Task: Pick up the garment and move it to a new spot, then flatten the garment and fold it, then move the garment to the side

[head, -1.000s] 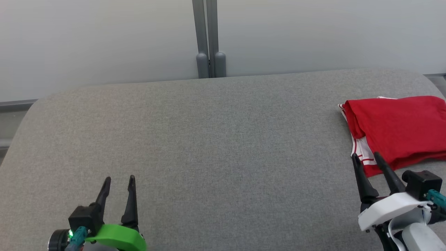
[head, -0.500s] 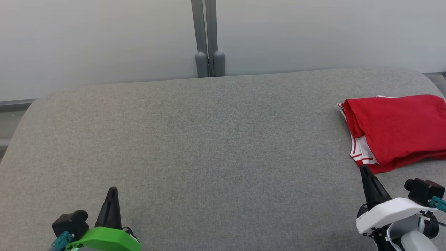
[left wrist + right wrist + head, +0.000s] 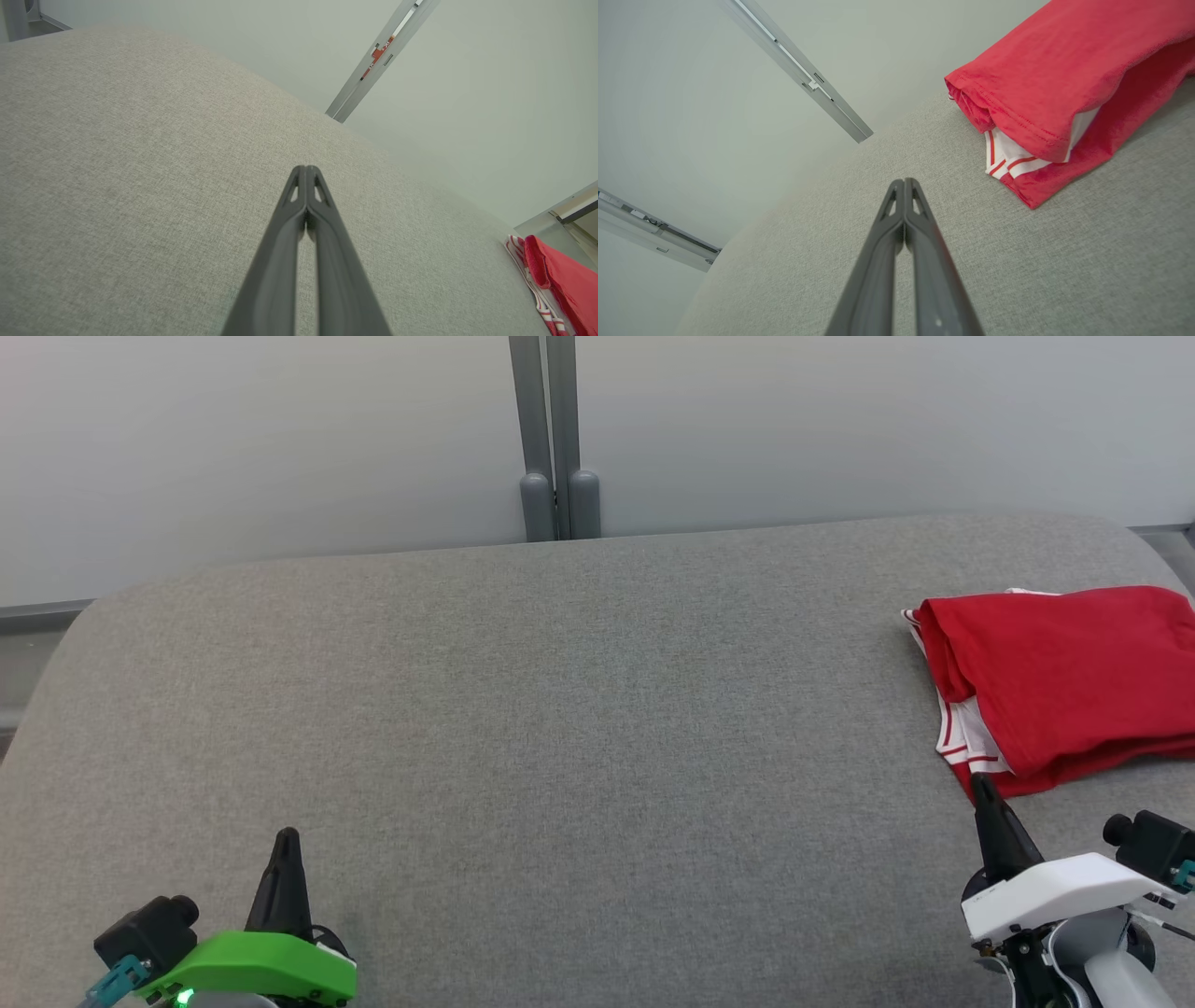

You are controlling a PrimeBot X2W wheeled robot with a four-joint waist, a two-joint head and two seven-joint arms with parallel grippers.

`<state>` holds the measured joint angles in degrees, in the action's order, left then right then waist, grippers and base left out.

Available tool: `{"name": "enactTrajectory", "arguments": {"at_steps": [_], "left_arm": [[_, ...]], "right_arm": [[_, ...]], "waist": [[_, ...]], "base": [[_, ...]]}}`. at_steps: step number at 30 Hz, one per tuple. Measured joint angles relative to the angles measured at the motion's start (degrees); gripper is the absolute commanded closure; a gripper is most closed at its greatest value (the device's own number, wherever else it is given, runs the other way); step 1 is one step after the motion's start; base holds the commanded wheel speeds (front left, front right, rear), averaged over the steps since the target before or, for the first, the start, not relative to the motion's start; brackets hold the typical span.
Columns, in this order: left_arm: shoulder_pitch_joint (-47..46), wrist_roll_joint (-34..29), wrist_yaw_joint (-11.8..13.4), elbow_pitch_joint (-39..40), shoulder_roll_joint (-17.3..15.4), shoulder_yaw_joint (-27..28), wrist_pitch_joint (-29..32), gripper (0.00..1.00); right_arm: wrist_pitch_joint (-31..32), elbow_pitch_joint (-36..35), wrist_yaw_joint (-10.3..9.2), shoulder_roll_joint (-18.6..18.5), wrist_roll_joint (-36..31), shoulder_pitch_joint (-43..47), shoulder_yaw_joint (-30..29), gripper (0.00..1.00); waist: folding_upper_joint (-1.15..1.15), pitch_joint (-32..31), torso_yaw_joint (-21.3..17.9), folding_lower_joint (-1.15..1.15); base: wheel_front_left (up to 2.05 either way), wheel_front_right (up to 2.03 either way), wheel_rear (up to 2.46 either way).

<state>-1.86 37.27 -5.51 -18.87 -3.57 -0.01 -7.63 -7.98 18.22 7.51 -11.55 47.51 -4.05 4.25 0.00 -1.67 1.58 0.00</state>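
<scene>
While its fingers are pressed together on nothing, the left gripper (image 3: 286,840) sits low over the near left part of the table (image 3: 597,709), pointing toward the far edge. In the left wrist view the closed tips (image 3: 307,170) lie over plain grey cloth. Behind the table's far edge, about midway across, two grey posts (image 3: 553,439) stand side by side against a pale wall (image 3: 233,448). Farther right lies the garment (image 3: 1064,681), red and folded, flat on the table's right side, with white, red-striped trim showing at its near left corner. Just beside that corner is the right gripper (image 3: 980,789), fingers likewise pressed together and holding nothing. In the right wrist view, a strip of grey cloth separates its tips (image 3: 904,182) from the garment (image 3: 1064,79).
</scene>
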Motion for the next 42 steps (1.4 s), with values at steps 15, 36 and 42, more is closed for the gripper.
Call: {"name": "enactTrajectory", "arguments": {"at_steps": [15, 36, 42], "left_arm": [[-0.91, 12.18, -0.07, 1.29, 0.2, 1.43, 3.03, 1.0], [-2.01, 25.62, -0.49, 2.45, 0.35, 3.05, 6.55, 1.0], [-2.24, 29.19, -0.53, 2.83, 0.38, 3.48, 7.55, 1.0]], "right_arm": [[3.11, -0.77, -0.03, 1.86, 9.66, -0.47, -2.33, 1.0], [6.78, -1.66, -0.03, 3.96, 20.71, -1.04, -5.11, 1.0], [7.75, -1.9, -0.03, 4.63, 23.63, -1.27, -5.75, 1.0]], "waist": [[0.0, 0.25, -0.24, 0.0], [0.0, 0.6, -0.57, 0.0], [0.0, 0.7, -0.67, 0.0]], "base": [[0.0, 0.0, 0.0], [0.0, 0.0, 0.0], [0.0, 0.0, 0.0]]}}
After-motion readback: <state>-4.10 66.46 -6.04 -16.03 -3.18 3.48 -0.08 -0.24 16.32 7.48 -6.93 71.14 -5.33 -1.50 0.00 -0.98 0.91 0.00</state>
